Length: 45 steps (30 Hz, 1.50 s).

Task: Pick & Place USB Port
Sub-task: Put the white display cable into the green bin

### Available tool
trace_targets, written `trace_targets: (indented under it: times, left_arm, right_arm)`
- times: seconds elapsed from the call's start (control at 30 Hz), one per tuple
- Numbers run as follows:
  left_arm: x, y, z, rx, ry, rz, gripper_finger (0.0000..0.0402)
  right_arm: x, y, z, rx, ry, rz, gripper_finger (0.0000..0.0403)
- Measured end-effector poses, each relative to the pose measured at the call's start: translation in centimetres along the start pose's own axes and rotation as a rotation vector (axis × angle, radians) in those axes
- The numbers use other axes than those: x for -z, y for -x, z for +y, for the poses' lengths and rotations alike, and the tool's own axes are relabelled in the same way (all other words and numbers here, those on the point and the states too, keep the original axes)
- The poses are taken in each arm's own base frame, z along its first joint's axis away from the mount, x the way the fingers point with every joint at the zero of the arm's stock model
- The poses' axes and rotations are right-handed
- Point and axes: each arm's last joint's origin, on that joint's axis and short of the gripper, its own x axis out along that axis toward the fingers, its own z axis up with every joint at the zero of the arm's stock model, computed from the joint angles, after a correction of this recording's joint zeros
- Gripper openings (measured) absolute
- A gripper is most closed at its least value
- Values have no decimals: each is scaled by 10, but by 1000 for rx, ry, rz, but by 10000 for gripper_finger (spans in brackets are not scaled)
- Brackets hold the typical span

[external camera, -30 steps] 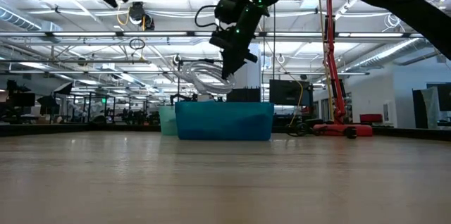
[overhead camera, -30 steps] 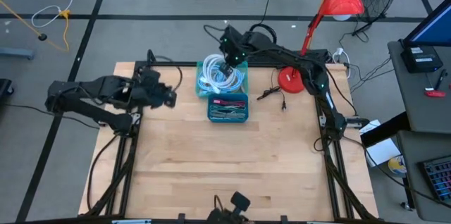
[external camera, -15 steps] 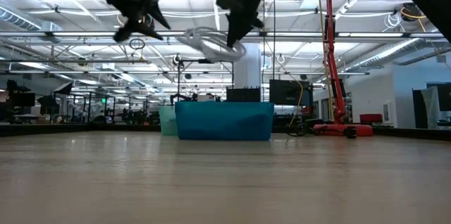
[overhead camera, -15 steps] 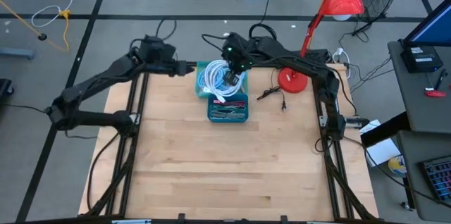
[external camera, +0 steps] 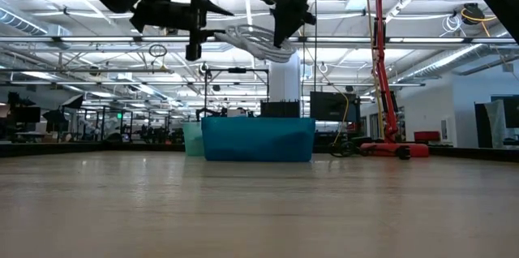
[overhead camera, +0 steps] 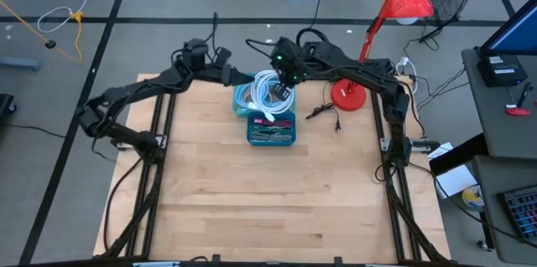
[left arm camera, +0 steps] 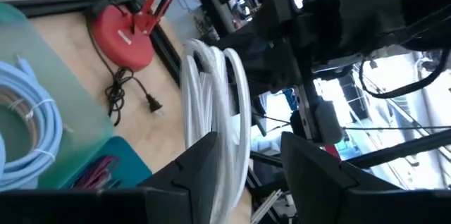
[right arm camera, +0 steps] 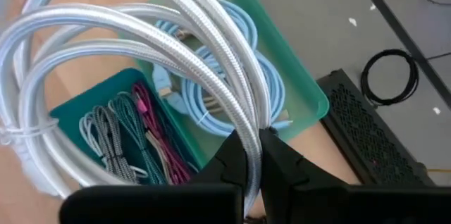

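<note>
A coil of white braided cable (overhead camera: pixel 270 89) hangs in the air over the bins, and my right gripper (right arm camera: pixel 255 139) is shut on it. My left gripper (left arm camera: pixel 248 143) comes level from the table's left at the same height. It is open, and the coil's near loop (left arm camera: pixel 211 104) runs down between its two fingers. In the low view the coil (external camera: pixel 251 40) sits high above the teal bin (external camera: pixel 258 139), between my left gripper (external camera: pixel 219 16) and my right gripper (external camera: pixel 284 35). My right gripper pinches a few strands at one side of the coil (right arm camera: pixel 246 122) between its two fingers. It comes slanting down from the far right. The coil juts out from the fingers toward the table's left, lifted clear of both bins. My left gripper: I cannot tell whether its fingers touch the loop.
A light green bin (overhead camera: pixel 242 109) with light blue cables (right arm camera: pixel 232 83) stands at the far middle. A teal bin (overhead camera: pixel 271 128) with several thin cables stands just in front of it. A red lamp's base (overhead camera: pixel 344 95) and a black plug cord (overhead camera: pixel 323 114) are to the right.
My left arm has swung from the table's left edge toward the far middle, turned level, and brought its fingers to the coil. My right gripper has risen with the coil, which was already above the green bin and now hangs clear above it.
</note>
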Motion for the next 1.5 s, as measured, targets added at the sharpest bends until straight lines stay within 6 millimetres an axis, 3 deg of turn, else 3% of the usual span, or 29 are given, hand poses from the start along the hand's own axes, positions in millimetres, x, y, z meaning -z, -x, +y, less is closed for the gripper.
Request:
trace_targets:
  times: [0.43, 0.7, 0.8, 0.93, 1.1, 1.37, 1.5]
  left_arm:
    - [7, -11, 7, -64, 2, 6, 159]
    - [12, -6, 18, -236, -63, 59, 159]
    - [12, -9, 1, -393, -211, 158, 159]
    - [4, -14, -46, -624, -488, 231, 159]
    - [-10, -19, -94, -745, -564, 247, 159]
    - [2, -61, -88, -955, -583, 450, 159]
    - [-1, -67, -89, -973, -574, 443, 159]
  right_arm:
    - [9, -20, 3, -21, -40, 63, 8]
    - [11, -21, 9, -75, -42, 82, 8]
    - [12, -20, 12, -82, -46, 94, 8]
    - [15, -20, 12, -74, -74, 125, 8]
    - [16, -20, 8, -56, -129, 143, 8]
    - [12, -21, 3, -37, -169, 104, 8]
    - [20, -34, 0, -7, -177, 151, 8]
